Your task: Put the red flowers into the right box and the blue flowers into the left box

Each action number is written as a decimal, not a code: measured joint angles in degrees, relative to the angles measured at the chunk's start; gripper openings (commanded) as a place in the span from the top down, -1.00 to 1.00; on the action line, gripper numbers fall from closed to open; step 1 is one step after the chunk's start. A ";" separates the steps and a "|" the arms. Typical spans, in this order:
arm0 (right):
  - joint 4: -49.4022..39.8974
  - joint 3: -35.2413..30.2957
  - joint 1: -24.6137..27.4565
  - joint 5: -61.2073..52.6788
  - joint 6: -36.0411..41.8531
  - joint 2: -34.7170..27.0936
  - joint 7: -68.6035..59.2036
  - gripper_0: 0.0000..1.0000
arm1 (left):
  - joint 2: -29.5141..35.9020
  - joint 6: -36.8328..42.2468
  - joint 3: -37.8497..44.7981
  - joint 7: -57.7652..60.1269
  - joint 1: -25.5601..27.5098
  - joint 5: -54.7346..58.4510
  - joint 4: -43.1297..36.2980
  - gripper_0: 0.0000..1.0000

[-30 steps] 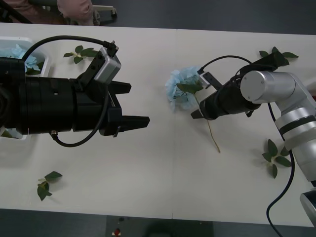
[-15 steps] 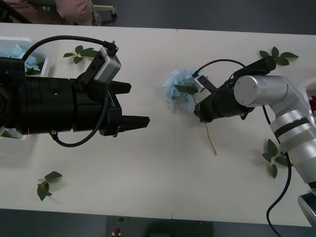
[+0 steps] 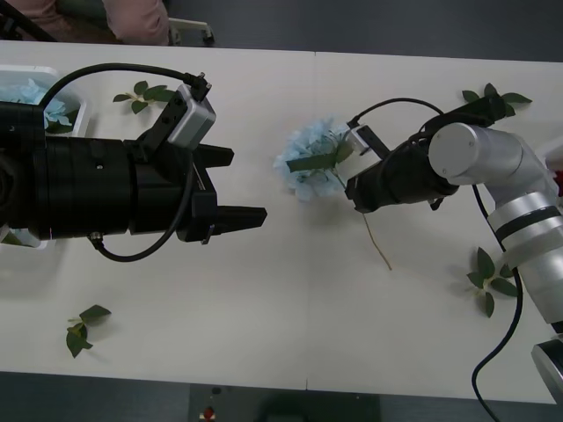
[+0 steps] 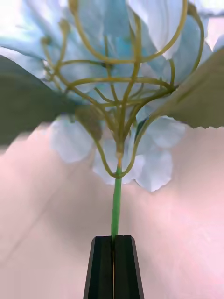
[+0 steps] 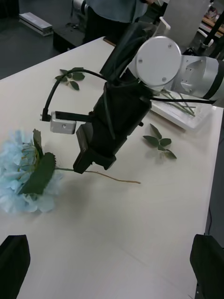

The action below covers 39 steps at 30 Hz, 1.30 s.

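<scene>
My right gripper [image 3: 352,190] is shut on the green stem [image 4: 115,210] of a blue flower [image 3: 308,163] and holds it near the table's middle. Its pale-blue head points toward my left arm, and the stem's bare end [image 3: 379,243] trails behind. In the right wrist view the black fingers [image 4: 105,268] pinch the stem just below the petals [image 4: 144,163]. My left gripper [image 3: 251,186] hangs open a short way left of the flower. More blue flowers [image 3: 28,92] lie in the left box [image 3: 77,116]. Thin green stems [image 5: 179,103] rest in the right box [image 5: 173,117], heads out of view.
Loose leaf sprigs lie at the back left [image 3: 145,91], back right [image 3: 493,97], right [image 3: 488,280] and front left [image 3: 84,325]. The right arm's cable [image 3: 396,104] loops above the gripper. A person sits beyond the table's far edge.
My right gripper has closed on the blue flower's stem. The left arm has not moved.
</scene>
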 measured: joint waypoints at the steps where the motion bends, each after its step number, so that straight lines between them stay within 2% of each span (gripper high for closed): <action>1: -0.44 -0.65 0.00 -0.91 0.89 -0.03 -0.09 1.00 | 0.00 0.00 0.00 0.00 0.00 0.00 0.00 -1.00; 10: -3.74 -8.76 0.01 -14.78 5.79 -1.00 -0.52 1.00 | 0.00 0.00 0.00 0.00 0.00 0.00 0.00 -1.00; 15: -4.88 -11.78 0.49 -16.89 5.76 -1.00 -0.47 1.00 | 0.00 0.00 0.00 0.00 0.00 0.00 0.00 -1.00; 17: -5.61 -12.11 1.18 -16.89 5.71 -1.00 -0.43 0.92 | 0.00 0.00 0.00 0.00 0.00 0.00 0.00 -1.00; 18: -5.80 -12.15 1.54 -16.89 5.71 -1.04 -0.41 0.18 | 0.00 0.00 0.00 0.00 0.00 0.00 0.00 -1.00; 19: -5.85 -12.14 1.89 -16.86 5.71 -1.13 -0.39 -0.87 | 0.00 0.00 0.00 0.00 0.00 0.00 0.00 -1.00; 20: -5.85 -12.14 2.19 -16.66 5.71 -1.23 -0.35 -1.00 | 0.00 0.00 0.00 0.00 0.00 0.00 0.00 -1.00; 30: -5.85 -12.12 3.17 -12.80 6.40 -2.43 -0.16 -1.00 | 0.00 0.00 0.00 0.00 0.00 0.00 0.00 -1.00; 39: -5.85 -11.69 3.17 -3.98 6.40 -2.43 -0.22 -1.00 | 0.00 0.00 0.00 0.00 0.00 0.00 0.00 -1.00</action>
